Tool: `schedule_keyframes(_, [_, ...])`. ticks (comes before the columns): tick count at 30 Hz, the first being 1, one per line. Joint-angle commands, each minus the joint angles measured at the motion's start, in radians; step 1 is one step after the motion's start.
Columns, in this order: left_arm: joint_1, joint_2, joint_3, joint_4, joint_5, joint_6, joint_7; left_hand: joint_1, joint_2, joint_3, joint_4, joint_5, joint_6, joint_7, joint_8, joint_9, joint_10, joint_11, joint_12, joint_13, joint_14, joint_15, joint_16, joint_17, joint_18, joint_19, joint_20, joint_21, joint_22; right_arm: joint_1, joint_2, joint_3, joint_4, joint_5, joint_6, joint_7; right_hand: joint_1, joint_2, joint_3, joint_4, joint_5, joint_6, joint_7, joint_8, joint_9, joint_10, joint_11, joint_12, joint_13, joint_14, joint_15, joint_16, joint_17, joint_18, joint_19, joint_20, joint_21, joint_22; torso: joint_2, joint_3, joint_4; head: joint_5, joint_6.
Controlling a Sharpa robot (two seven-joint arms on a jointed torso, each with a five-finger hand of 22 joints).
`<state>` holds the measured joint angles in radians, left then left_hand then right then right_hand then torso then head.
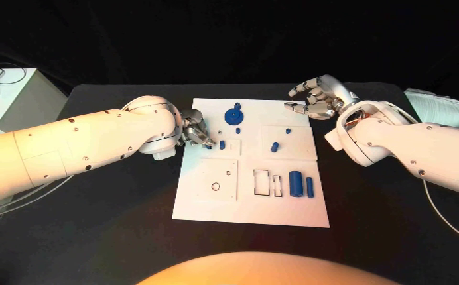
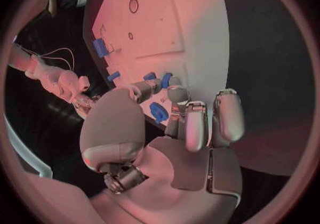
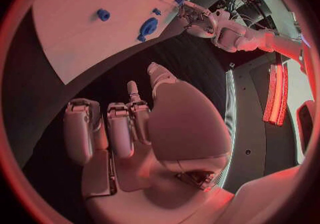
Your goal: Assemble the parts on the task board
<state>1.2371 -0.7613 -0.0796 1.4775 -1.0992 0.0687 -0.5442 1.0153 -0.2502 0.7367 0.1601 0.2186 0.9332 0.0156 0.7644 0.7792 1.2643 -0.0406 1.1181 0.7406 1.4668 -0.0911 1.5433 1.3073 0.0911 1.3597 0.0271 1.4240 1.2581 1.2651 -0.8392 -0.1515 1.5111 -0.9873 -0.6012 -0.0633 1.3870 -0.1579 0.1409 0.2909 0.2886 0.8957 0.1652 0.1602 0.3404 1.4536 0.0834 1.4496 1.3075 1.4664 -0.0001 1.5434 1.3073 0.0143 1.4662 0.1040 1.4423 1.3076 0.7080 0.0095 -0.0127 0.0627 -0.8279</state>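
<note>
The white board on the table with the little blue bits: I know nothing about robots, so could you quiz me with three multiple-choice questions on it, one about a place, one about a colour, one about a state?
1. Where are the left hand's fingertips?
A. at the task board's left edge
B. at the table's front edge
C. off to the right of the board

2. What colour is the wheel-shaped part near the board's far edge?
A. green
B. blue
C. yellow

3. What is the right hand doing?
A. gripping a part
B. pressing on the board
C. open, holding nothing

Answers: 1 A, the fingertips sit among small parts there. 2 B, it shows blue. 3 C, its fingers are spread over the black table beyond the board's far right corner.
</note>
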Motion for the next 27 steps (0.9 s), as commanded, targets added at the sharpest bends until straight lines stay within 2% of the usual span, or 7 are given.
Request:
schedule_keyframes(1, [-0.003, 0.004, -0.001, 0.002, 0.011, 0.008, 0.0, -0.008, -0.002, -0.037, 0.016, -0.003, 0.006, 0.004, -0.006, -0.005, 0.0, -0.005, 0.003, 0.003, 0.089, -0.005, 0.003, 0.21, -0.019, 0.002, -0.008, -0.002, 0.002, -0.001, -0.001, 0.0, 0.001, -0.005, 0.012, 0.011, -0.012, -0.002, 0.009, -0.001, 0.005, 0.002, 0.001, -0.003, -0.002, -0.001, -0.001, -0.001, 0.143, 0.082, 0.007, -0.006, 0.171, 0.019, 0.043, 0.005, -0.004, 0.172, 0.001, -0.0003, 0.0003, -0.001, -0.001])
schedule_keyframes(16, [-0.003, 0.004, -0.002, -0.003, 0.006, 0.003, -0.005, -0.001, 0.003, -0.143, 0.068, -0.004, 0.01, 0.006, -0.01, -0.013, -0.003, -0.003, 0.001, 0.003, 0.088, -0.004, 0.002, 0.209, -0.019, 0.001, -0.008, -0.004, 0.001, -0.001, -0.001, 0.0, 0.001, -0.005, 0.011, 0.011, -0.012, -0.002, 0.009, -0.001, 0.005, 0.002, 0.001, -0.003, -0.002, -0.001, -0.001, -0.001, 0.143, 0.082, 0.007, -0.006, 0.171, 0.019, 0.043, 0.005, -0.004, 0.172, 0.0, -0.0001, 0.0005, -0.001, -0.002])
schedule_keyframes(27, [-0.003, 0.0, -0.001, -0.01, -0.009, 0.006, -0.012, 0.002, 0.004, -0.16, 0.077, -0.004, 0.009, 0.007, -0.011, -0.014, -0.005, -0.002, -0.001, 0.001, 0.088, -0.004, 0.001, 0.208, -0.019, 0.0, -0.007, -0.005, 0.0, -0.001, -0.002, 0.0, 0.001, -0.005, 0.011, 0.012, -0.015, -0.002, 0.009, -0.001, 0.005, 0.002, 0.001, -0.003, -0.002, -0.002, -0.001, -0.001, 0.142, 0.082, 0.007, -0.007, 0.169, 0.019, 0.043, 0.005, -0.005, 0.171, 0.0, -0.001, 0.0001, -0.001, 0.0])
